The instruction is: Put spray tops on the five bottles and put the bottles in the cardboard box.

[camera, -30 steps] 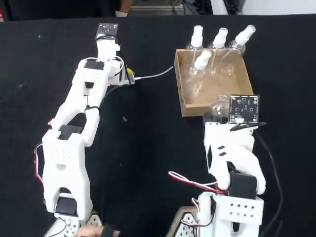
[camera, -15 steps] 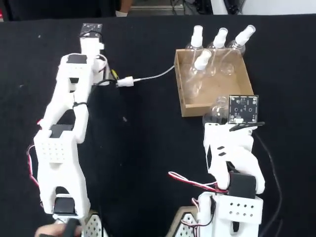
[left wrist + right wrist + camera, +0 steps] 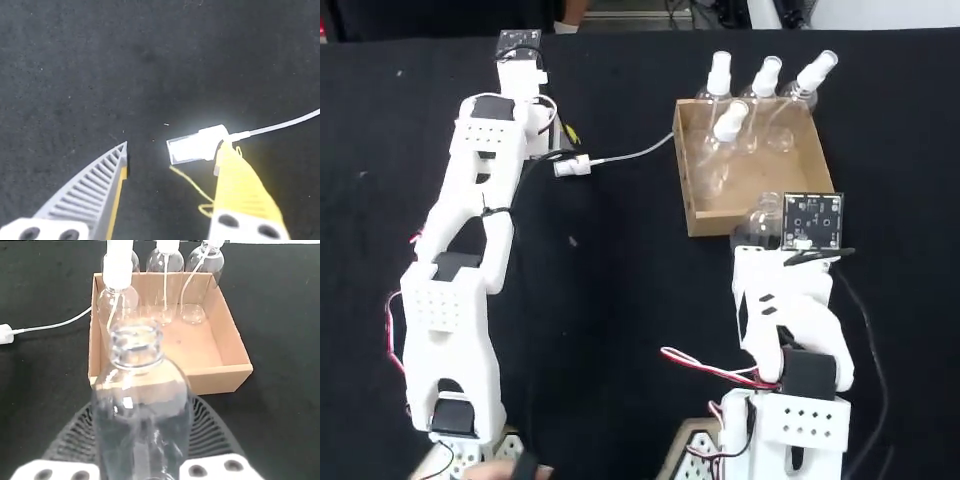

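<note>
A white spray top (image 3: 574, 165) (image 3: 196, 145) with a long thin tube lies on the black table, left of the cardboard box (image 3: 688, 180). My left gripper (image 3: 172, 152) (image 3: 560, 150) is open over it; the yellow finger (image 3: 235, 175) is above the top and the grey finger (image 3: 107, 177) stands apart. A clear bottle (image 3: 141, 405) (image 3: 758, 222) with a bare neck is upright at the box's near edge, and my right gripper (image 3: 142, 460) is shut on it. Several bottles with spray tops (image 3: 731, 122) (image 3: 118, 287) stand in the box (image 3: 220, 377).
The spray top's tube (image 3: 635, 152) runs across the table toward the box's left wall. Black cloth lies bare between the two arms and to the right of the box.
The left arm swung left, away from the spray top, then came back over it. The spray top, the right arm and its bottle have stayed put.
</note>
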`<state>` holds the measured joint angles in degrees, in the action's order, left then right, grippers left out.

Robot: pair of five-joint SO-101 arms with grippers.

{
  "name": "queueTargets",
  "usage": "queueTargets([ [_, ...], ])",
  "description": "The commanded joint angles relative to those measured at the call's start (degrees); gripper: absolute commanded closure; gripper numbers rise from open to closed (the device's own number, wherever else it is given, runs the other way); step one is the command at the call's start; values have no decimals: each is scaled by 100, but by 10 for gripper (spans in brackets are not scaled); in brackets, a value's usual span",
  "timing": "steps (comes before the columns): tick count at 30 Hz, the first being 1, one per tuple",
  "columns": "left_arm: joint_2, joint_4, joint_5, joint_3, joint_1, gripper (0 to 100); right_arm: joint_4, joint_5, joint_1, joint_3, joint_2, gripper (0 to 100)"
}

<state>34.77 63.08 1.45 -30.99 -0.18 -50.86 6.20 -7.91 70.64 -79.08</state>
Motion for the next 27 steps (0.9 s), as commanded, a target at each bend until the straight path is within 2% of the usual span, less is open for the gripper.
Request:
queueTargets([
  [1,-62,-9,132,-207,136,724,167,0,-70,-48,-136,988],
  [4,-53,-211,413,-13,286,724,167,0,-70,-48,-136,988],
  [8,105,-607,448,189,268,722,167,0,-70,-48,-136,988],
  [12,484,-765,404,180,259,628,167,0,-70,-48,-136,988],
  [14,703,-809,141,180,259,590,167,0,-70,-48,-136,988],
  [17,967,-905,-149,180,242,609,176,9,-70,-48,-136,988],
  [27,949,-932,-158,163,22,622,176,9,-70,-40,-136,988],
])
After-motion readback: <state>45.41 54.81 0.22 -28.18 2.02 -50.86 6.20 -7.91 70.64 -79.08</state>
